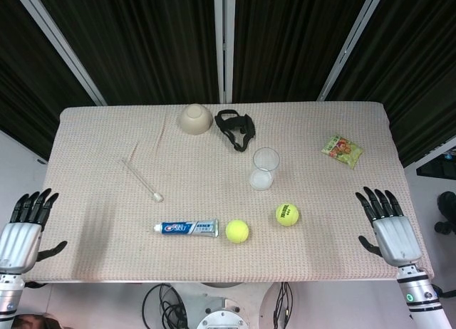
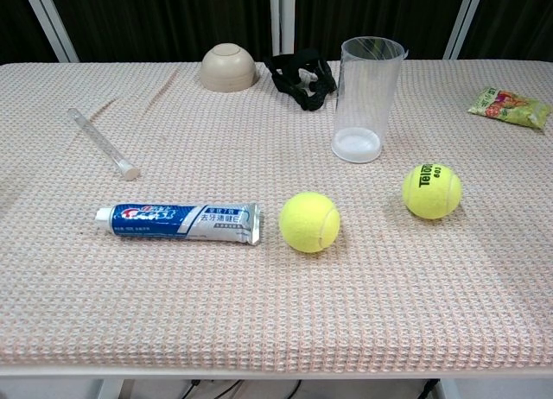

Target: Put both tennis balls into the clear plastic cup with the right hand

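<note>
Head view: the table [image 1: 92,222] holds the upright, empty clear plastic cup [image 1: 265,168]; both tennis balls lie at its six o'clock, one lettered [image 1: 287,214], one plain [image 1: 237,231]. The right hand [image 1: 388,227], fingers spread and empty, hovers at the table's four o'clock. The first reach is barely begun; next it must close around the lettered ball.

The cloth-covered table [image 1: 100,144] bears two tennis balls [image 1: 237,231], cup [image 1: 265,168], toothpaste [image 1: 187,228], bowl [image 1: 196,119], snack packet [image 1: 341,150].
</note>
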